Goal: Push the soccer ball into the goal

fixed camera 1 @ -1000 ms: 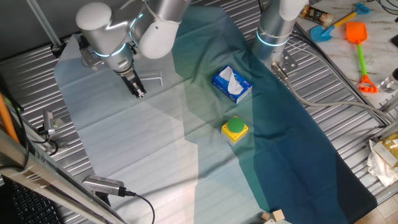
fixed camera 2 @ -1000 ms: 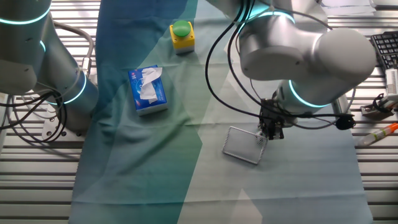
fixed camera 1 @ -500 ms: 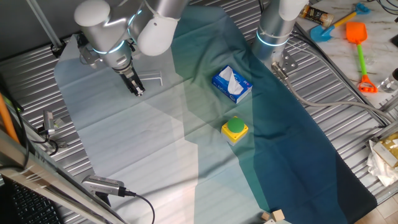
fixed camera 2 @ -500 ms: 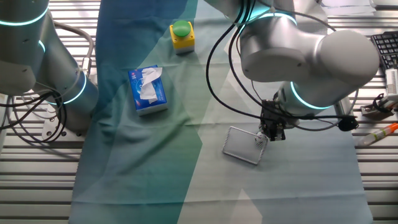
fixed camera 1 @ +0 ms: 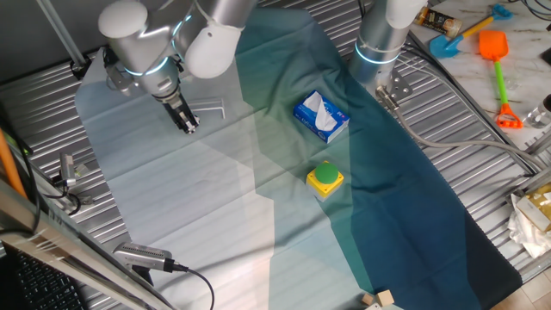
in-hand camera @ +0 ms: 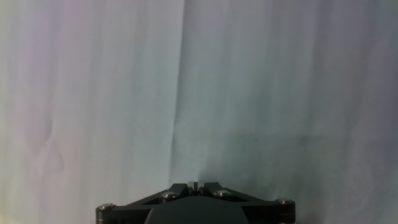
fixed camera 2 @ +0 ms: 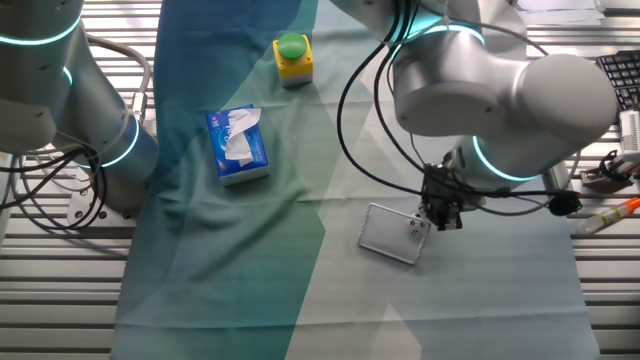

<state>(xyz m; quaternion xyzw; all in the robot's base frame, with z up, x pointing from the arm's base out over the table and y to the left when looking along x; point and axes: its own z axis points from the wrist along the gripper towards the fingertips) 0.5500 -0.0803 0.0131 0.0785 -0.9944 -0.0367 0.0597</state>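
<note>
Where the pale cloth fills the upper left of one fixed view, we count one black two-finger gripper (fixed camera 1: pixel 191 127), fingers pressed together on nothing, just beside one thin grey-white wire goal frame (fixed camera 2: pixel 394 232). One tiny speckled soccer ball (fixed camera 2: pixel 415 229), as far as we can tell, sits inside that frame. One blue-white tissue box (fixed camera 1: pixel 320 116) and one green button on a yellow box (fixed camera 1: pixel 325 178) lie well apart.
</note>
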